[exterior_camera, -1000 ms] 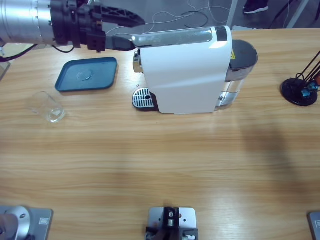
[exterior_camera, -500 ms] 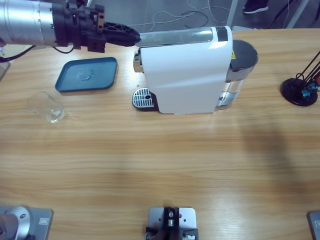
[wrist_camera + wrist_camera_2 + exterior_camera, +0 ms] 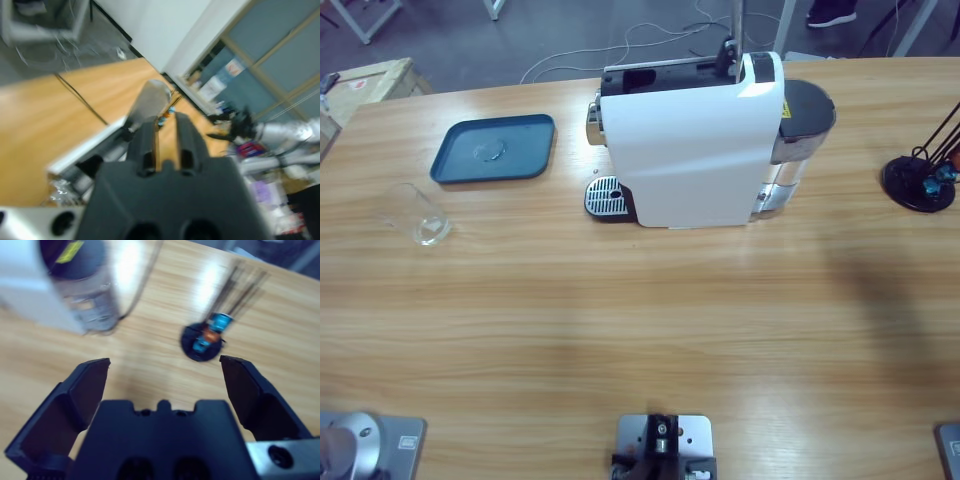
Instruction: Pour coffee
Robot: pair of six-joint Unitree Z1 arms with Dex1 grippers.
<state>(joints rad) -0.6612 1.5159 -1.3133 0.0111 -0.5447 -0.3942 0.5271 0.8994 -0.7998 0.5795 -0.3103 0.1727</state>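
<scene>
Your white coffee machine (image 3: 692, 150) stands far-centre on the wooden table (image 3: 620, 330), its lid lever raised. Left of it lies the blue tray (image 3: 494, 148); nearer you sits an empty clear glass (image 3: 413, 213). You won't find any coffee visible. Your right gripper (image 3: 165, 375) hangs wide open above the table, the capsule stand (image 3: 202, 342) beyond it; your left gripper (image 3: 165, 132) is nearly closed on nothing.
</scene>
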